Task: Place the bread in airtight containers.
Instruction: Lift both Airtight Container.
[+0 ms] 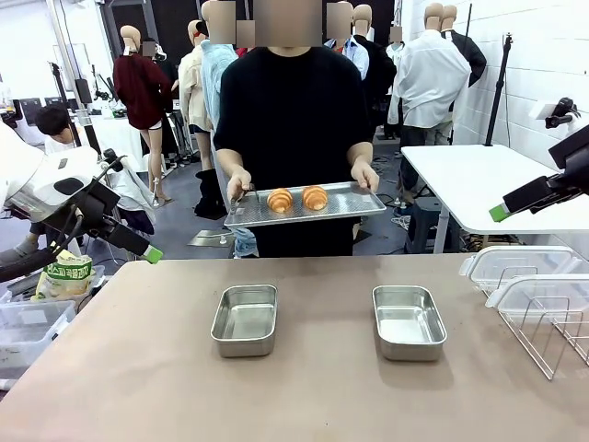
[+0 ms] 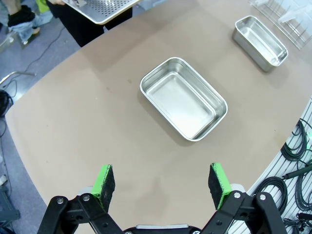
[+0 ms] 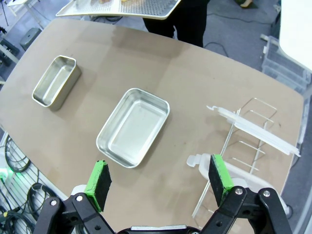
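Bread [image 1: 280, 199] is not yet on our counter [image 1: 313, 396]: two glossy rolls lie just beside each other on the perforated tray [image 1: 354, 204] that the person [image 1: 294, 110] holds at the far edge. Our left fingers [image 2: 104, 181] and right fingers [image 3: 99, 183] are both spread wide with nothing between them, each raised above the near side of the counter. The two steel containers [image 1: 245, 322] stand empty and well apart, one before each arm.

We judge the pick to be the risky part. The tray is hand-held, so it may dip or drift as we reach, and a badly timed descent could strike its rim or the person's hands [image 1: 365, 175] at either end. The rolls lie so close that a finger going down between them may shove the neighbour. Their crusts look slick and curved: too light a squeeze lets one slide out, too hard a squeeze crushes it. The containers are small, so a roll set askew may ride on the rim and block a lid. On our right the clear lids [image 1: 511, 267] and wire rack [image 1: 550, 336] stand near the right container, where a wide swing could knock them.
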